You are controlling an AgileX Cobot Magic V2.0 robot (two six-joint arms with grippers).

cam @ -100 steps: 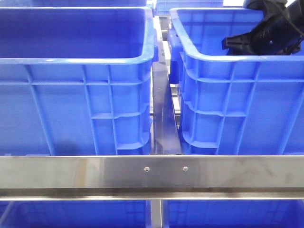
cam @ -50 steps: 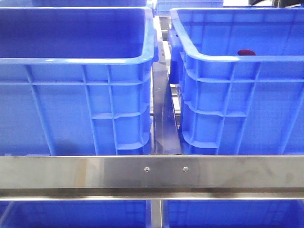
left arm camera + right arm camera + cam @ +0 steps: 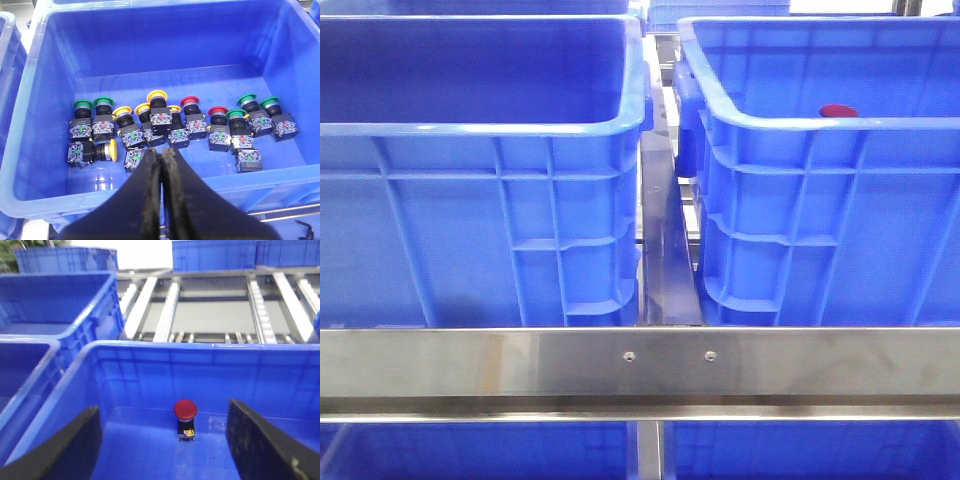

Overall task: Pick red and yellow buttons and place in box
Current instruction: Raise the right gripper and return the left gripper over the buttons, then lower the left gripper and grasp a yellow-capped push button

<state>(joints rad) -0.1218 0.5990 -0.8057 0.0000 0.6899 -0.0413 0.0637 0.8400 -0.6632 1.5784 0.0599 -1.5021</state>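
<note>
A red button (image 3: 185,410) stands upright on its black base on the floor of a large blue crate (image 3: 200,347). My right gripper (image 3: 164,409) is open and empty above that crate, apart from the button. In the front view only the red cap (image 3: 839,110) shows over the right crate's rim (image 3: 790,125). In the left wrist view, another blue crate (image 3: 40,165) holds several push buttons, some with yellow caps (image 3: 157,95) and some with red caps (image 3: 189,101). My left gripper (image 3: 162,152) is shut and empty above this crate's near wall.
Green-capped buttons (image 3: 82,105) lie among the others, and one yellow button (image 3: 113,150) lies on its side. A steel rail (image 3: 640,365) crosses in front of the two crates. The left crate (image 3: 470,200) hides its floor. Roller conveyor tracks (image 3: 165,310) lie beyond.
The right arm, over the right crate one second ago, has left the front view. The red button's cap now shows inside that crate.
</note>
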